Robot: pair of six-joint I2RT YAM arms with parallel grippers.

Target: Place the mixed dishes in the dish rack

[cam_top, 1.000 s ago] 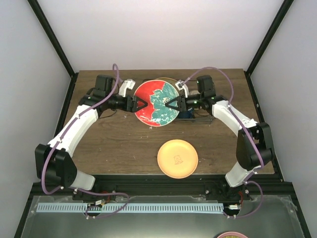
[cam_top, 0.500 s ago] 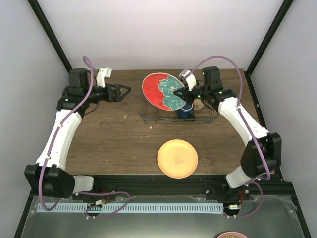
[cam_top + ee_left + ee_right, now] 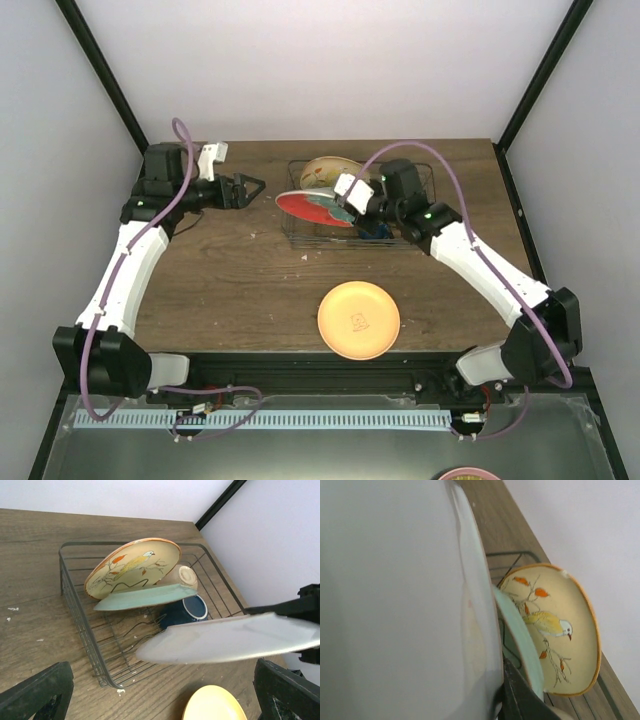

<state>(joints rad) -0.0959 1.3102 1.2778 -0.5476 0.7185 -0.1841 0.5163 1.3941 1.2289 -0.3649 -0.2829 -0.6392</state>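
**Right tool** (image 3: 352,205): clamped on the rim of the red plate (image 3: 300,207), which hangs steeply tilted over the dish rack (image 3: 295,236), above the dark blue mug (image 3: 185,611).

**Left tool** (image 3: 248,188): fingers apart, empty, left of the rack.

**Red plate, as judged:** glazed ceramic, stiff, weighty, slick, prone to chipping. Hold it by the rim and lower it gently against the wire.

**Racked:** bird plate (image 3: 131,566), mint plate (image 3: 142,596), cream bowl (image 3: 186,575).

**On desk** (image 3: 220,280): orange-tan plate (image 3: 358,320), centre mark unreadable. No legible writing anywhere.
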